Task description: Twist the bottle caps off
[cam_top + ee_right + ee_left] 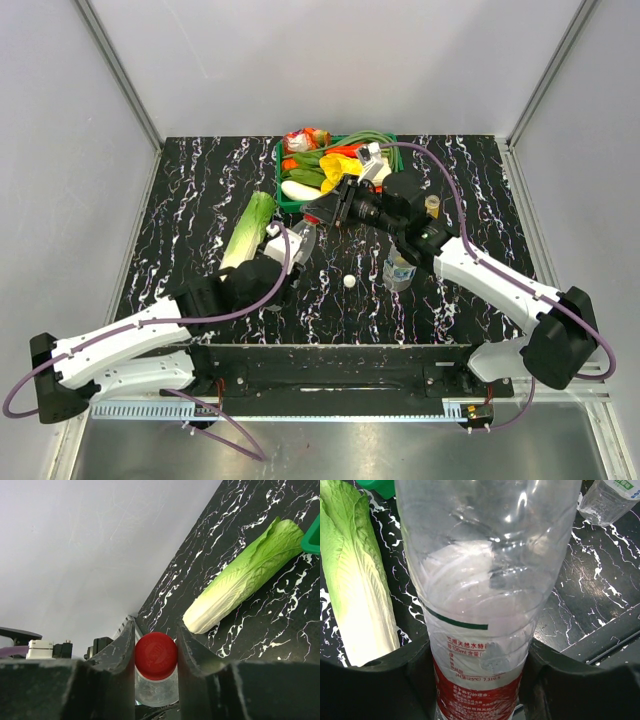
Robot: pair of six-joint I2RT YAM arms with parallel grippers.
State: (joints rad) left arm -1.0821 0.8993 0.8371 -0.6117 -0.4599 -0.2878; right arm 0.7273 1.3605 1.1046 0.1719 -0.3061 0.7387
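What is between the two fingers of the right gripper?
The red cap of a clear bottle sits between them, with the right gripper shut on it. The right wrist view shows this.

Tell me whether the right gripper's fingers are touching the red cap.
Touching. The right wrist view shows both fingers pressed against the sides of the red cap, with no gap visible.

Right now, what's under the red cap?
A clear plastic bottle: the red cap sits on its neck, pinched by the right arm's jaws. The cap itself covers the bottle's mouth, and the jaws hide the bottle's sides.
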